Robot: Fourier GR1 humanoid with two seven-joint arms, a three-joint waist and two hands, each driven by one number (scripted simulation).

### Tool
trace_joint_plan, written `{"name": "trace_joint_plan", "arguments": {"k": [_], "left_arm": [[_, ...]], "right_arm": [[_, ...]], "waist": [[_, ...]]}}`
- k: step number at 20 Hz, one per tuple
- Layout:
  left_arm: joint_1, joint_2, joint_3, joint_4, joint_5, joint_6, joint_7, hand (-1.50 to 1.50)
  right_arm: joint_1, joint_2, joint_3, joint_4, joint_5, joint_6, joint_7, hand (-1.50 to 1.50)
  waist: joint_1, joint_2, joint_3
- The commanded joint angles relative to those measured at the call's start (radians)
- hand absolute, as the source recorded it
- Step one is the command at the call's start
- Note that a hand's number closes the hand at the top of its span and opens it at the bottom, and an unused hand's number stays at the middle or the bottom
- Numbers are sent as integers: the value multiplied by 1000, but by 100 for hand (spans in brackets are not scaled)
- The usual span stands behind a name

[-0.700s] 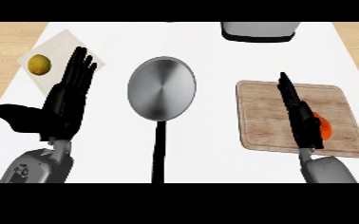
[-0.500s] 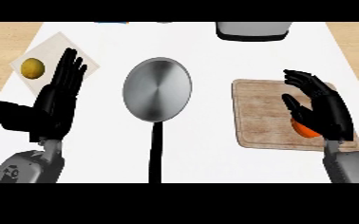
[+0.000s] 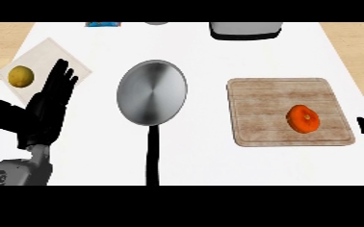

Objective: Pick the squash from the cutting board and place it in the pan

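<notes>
An orange squash [image 3: 304, 119] lies on the right half of the wooden cutting board [image 3: 270, 106], uncovered, with nothing touching it. The round steel pan [image 3: 151, 92] sits left of the board, holding nothing, its black handle [image 3: 151, 158] pointing toward me. My left hand [image 3: 48, 107] rests open at the left, fingers up, apart from the pan. Of my right hand only a black sliver [image 3: 360, 125] shows at the right edge, just off the board's corner.
A yellow round fruit [image 3: 21, 76] lies on a beige mat [image 3: 53, 53] at the far left, beside my left hand. A grey appliance [image 3: 245, 29] stands at the back right. A small blue item [image 3: 103, 24] is at the back left.
My right hand has drawn back off the cutting board to the right edge, uncovering the squash. The squash stays on the board. The left hand has hardly moved.
</notes>
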Motion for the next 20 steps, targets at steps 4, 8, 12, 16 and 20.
{"name": "trace_joint_plan", "arguments": {"k": [4, 8, 12, 16, 20], "left_arm": [[0, -13, -2, -9, -15, -17, 15, 0], [-53, -18, 1, -35, -11, -16, 93, 0], [-57, -43, 12, 65, -20, -45, 18, 0], [-59, -32, 2, 3, -39, -41, 50, 0], [-94, -48, 11, 27, -36, -46, 68, 0]], "right_arm": [[236, -163, -138, -98, 55, 68, -31, -150], [196, -217, -139, -135, 117, 98, 28, -150], [184, -320, -82, -205, 189, 161, 192, -150], [85, -389, 1, -216, 287, 186, 378, -150], [-36, -386, 138, -150, 370, 253, 459, -150]], "waist": [[18, 2, 0], [35, 4, 0], [36, 8, -1], [57, 8, 0], [65, 11, 1]]}}
